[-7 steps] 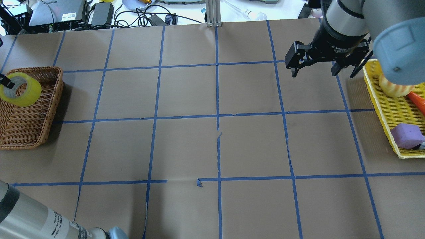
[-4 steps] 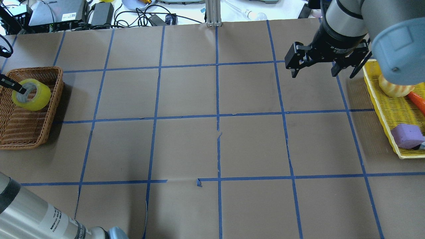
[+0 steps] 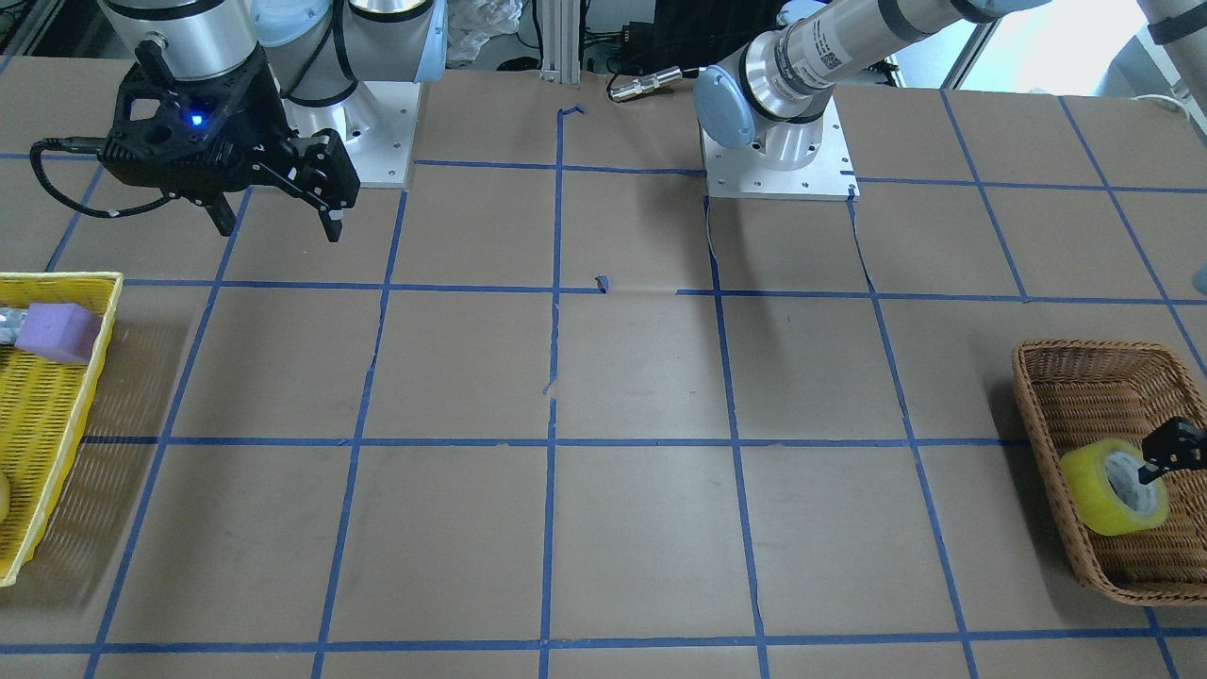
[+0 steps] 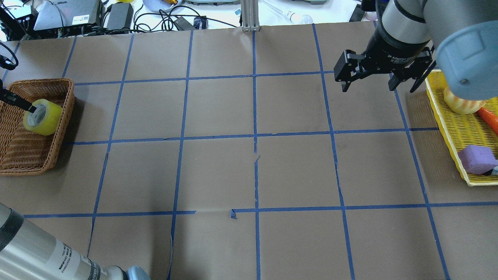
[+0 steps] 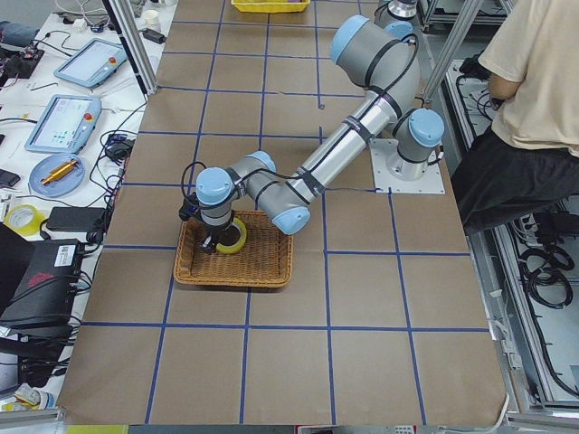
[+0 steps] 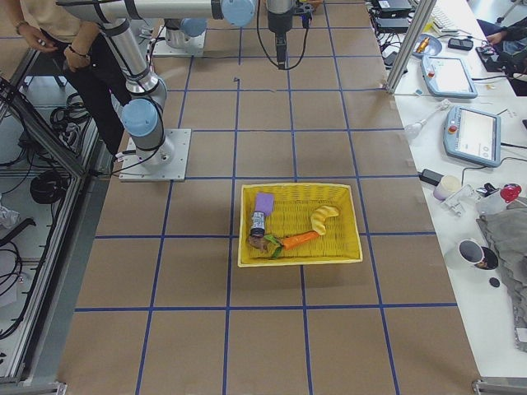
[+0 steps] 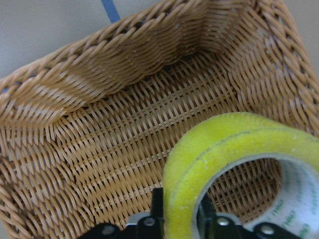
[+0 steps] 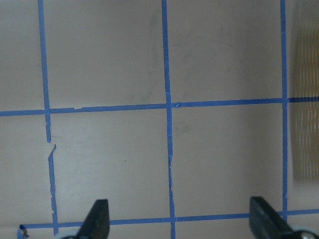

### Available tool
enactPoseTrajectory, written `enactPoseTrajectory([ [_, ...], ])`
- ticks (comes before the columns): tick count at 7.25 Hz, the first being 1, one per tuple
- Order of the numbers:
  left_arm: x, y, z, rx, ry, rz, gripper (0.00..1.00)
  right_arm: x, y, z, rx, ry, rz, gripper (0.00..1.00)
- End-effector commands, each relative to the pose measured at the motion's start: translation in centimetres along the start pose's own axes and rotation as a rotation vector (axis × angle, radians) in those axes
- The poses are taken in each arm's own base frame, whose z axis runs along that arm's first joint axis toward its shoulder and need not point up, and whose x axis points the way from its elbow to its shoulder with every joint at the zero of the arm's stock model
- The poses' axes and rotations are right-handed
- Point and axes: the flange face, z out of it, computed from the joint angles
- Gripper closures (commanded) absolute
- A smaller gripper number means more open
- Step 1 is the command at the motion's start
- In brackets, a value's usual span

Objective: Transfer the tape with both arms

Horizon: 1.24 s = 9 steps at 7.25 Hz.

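While the left tool (image 7: 180,215) hangs low in the basket (image 4: 58,90) — letting go of the tape (image 4: 43,116) — the right tool (image 4: 367,87) hovers, spread wide.

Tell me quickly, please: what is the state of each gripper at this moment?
Left gripper: jaws opening, letting go of the tape.
Right gripper: jaws open, holding nothing.
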Motion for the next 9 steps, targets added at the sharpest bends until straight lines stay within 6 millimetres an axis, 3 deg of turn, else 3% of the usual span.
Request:
enactPoseTrajectory([
  [1,1.9,-2.1,-4.7,0.027,-0.049,0.029,0.11,0.0,0.1,0.0,-0.003,0.005,0.002,0.0],
  [3,8.3,-6.8,-10.4,0.038,-0.033,0.088,0.13,0.1,0.0,-0.3,0.011,0.005,0.002,0.0],
  [4,12.9,-10.1,-12.6,0.046,-0.021,0.072,0.13,0.1,-0.1,-0.3,0.011,0.007,0.002,0.0],
  [5,19.2,-12.3,-15.0,-0.006,0.049,-0.005,0.12,0.0,-0.1,-0.3,0.011,0.004,0.002,0.0],
  [7,29.5,-14.5,-20.6,-0.039,0.08,-0.213,0.03,0.1,0.1,-0.5,0.016,0.011,0.002,0.0],
  [9,39.8,-14.9,-25.9,-0.052,0.068,-0.323,0.0,0.1,0.2,-0.5,0.014,0.011,0.002,0.0],
])
